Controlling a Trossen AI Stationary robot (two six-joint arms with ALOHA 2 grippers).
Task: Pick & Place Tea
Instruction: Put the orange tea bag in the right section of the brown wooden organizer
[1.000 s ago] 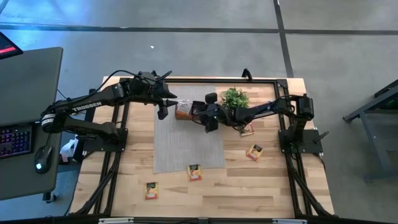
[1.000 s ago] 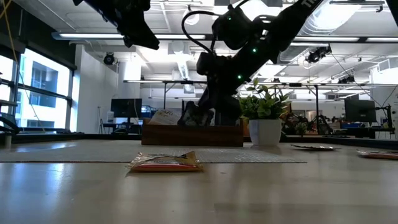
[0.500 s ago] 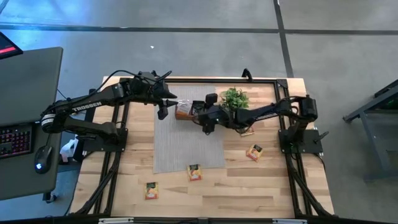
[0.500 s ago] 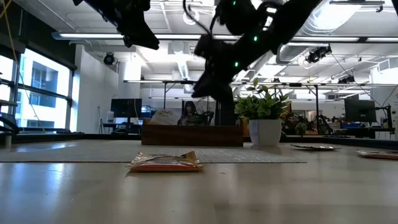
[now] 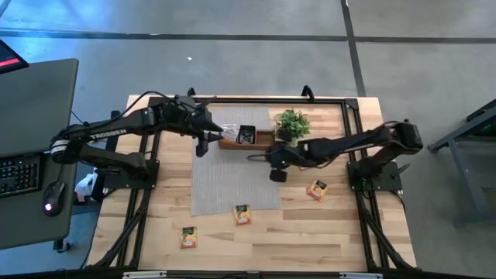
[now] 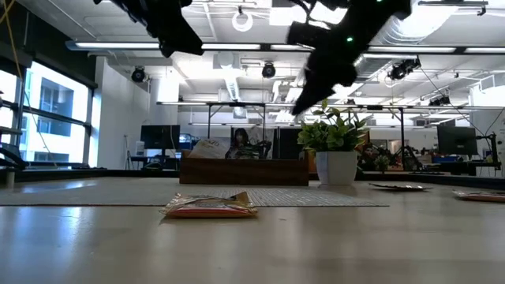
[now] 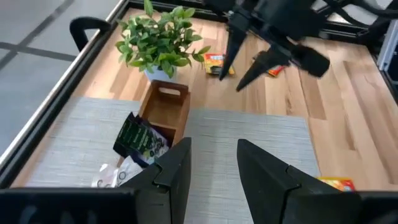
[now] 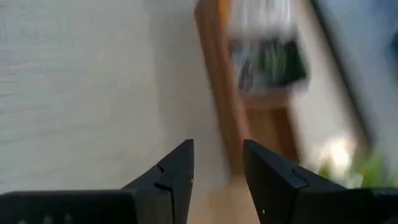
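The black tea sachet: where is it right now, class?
From above, the black tea sachet stands in the wooden tray at the mat's far edge, left of the potted plant.

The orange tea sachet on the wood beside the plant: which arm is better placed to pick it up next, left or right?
Probably the right arm. The right gripper hangs open and empty near that sachet, on its own side of the table. The left gripper waits at the wooden tray's far end.

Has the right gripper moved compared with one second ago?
Yes. The right gripper has pulled away from the wooden tray, toward the near edge of the table and to the right. It is now empty, over the gray mat.
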